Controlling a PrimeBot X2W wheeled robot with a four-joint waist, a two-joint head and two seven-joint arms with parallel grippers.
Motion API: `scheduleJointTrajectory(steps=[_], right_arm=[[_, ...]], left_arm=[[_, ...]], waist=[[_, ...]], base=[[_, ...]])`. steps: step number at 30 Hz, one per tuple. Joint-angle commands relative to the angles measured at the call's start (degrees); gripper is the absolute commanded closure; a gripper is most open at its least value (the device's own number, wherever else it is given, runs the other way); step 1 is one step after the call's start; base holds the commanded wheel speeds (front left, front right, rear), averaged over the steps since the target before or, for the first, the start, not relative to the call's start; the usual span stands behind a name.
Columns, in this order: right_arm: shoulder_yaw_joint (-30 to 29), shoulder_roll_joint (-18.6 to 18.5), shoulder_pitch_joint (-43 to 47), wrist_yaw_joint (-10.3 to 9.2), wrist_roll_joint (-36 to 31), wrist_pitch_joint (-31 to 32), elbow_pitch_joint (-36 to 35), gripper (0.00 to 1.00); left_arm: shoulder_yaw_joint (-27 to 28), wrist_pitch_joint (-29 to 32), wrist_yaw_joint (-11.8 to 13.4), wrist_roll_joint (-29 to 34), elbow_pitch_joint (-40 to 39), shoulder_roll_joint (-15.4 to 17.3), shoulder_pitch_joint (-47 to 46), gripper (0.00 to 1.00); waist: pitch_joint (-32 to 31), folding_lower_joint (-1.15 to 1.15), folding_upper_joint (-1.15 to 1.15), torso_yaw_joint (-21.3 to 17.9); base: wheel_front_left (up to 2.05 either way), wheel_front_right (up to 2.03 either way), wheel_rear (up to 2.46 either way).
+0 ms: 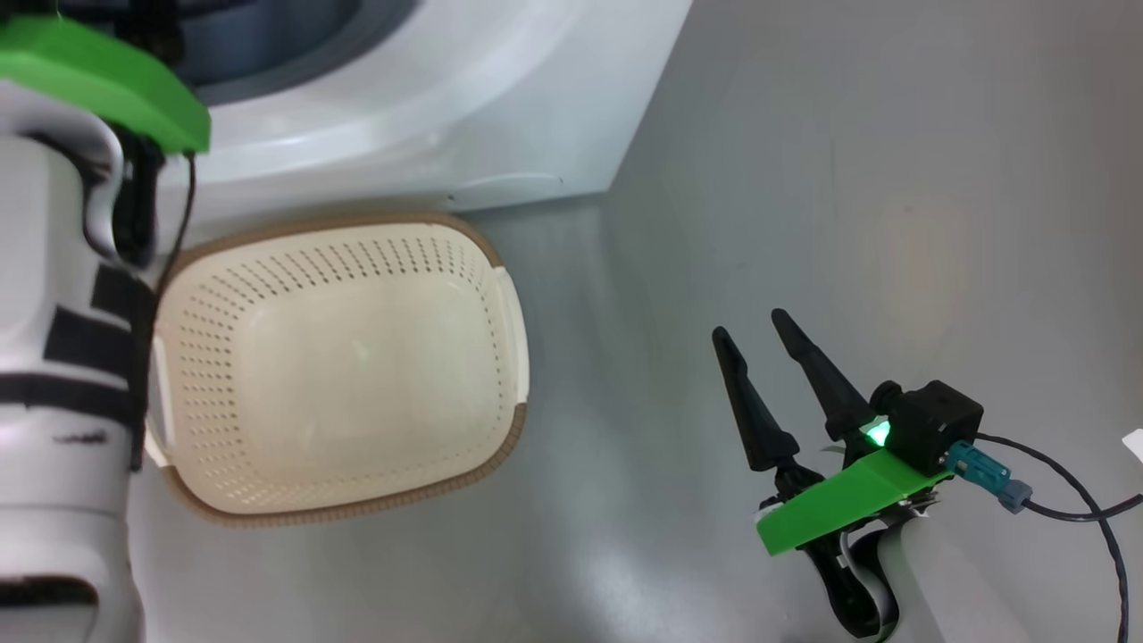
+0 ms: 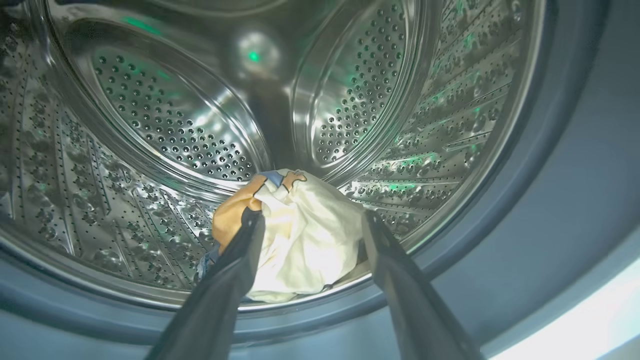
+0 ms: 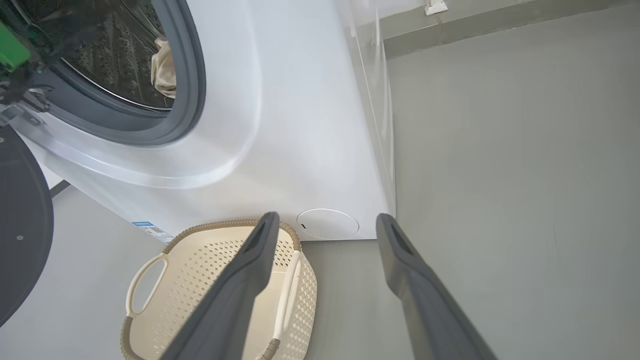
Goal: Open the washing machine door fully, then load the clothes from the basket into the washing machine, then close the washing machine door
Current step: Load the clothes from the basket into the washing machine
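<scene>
The big white front-loading washing machine point(image 3: 300, 125) stands on the grey floor point(image 1: 848, 223), its perforated steel drum point(image 2: 165, 125) ringed by blue-grey rubber point(image 3: 192, 75). The round glossy black door point(image 3: 22, 225) is swung open. Inside the drum, near its front lip, lie the clothes point(image 2: 305, 240): a cream-white garment bundled with a blue and orange printed one point(image 2: 232, 212). The cream perforated plastic basket point(image 1: 357, 259) with a brown woven-look rim sits just before the machine, long axis along its front, bottom bare. A small blue label point(image 3: 150, 230) is too small to read. The left gripper point(image 2: 312, 216) is spread wide at the bundle, clasping nothing; the right gripper point(image 1: 748, 322) hangs wide open and empty over the floor.
</scene>
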Motion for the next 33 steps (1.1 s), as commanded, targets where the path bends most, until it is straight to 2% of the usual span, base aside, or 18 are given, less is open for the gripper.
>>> scheduleJointTrajectory(steps=[1,15,33], right_arm=[[0.9,0.3,1.6,0.10,-0.4,-0.3,-0.9,0.00],[0.3,0.3,3.7,0.10,-0.4,-0.3,0.2,0.00],[0.3,0.3,8.2,0.10,-1.5,-0.3,1.6,0.00]], left_arm=[[0.9,-0.3,-0.1,-0.6,-2.6,2.4,1.5,0.00],[2.8,-0.3,0.0,-1.6,-16.4,1.6,17.9,0.00],[6.0,-0.3,0.9,-0.1,-28.3,-0.6,37.7,0.00]], waist=[[-2.1,0.00,0.00,1.1],[-9.5,0.00,0.00,2.8],[-20.3,0.00,0.00,5.5]], base=[[0.00,0.00,0.00],[0.00,0.00,0.00],[0.00,0.00,0.00]])
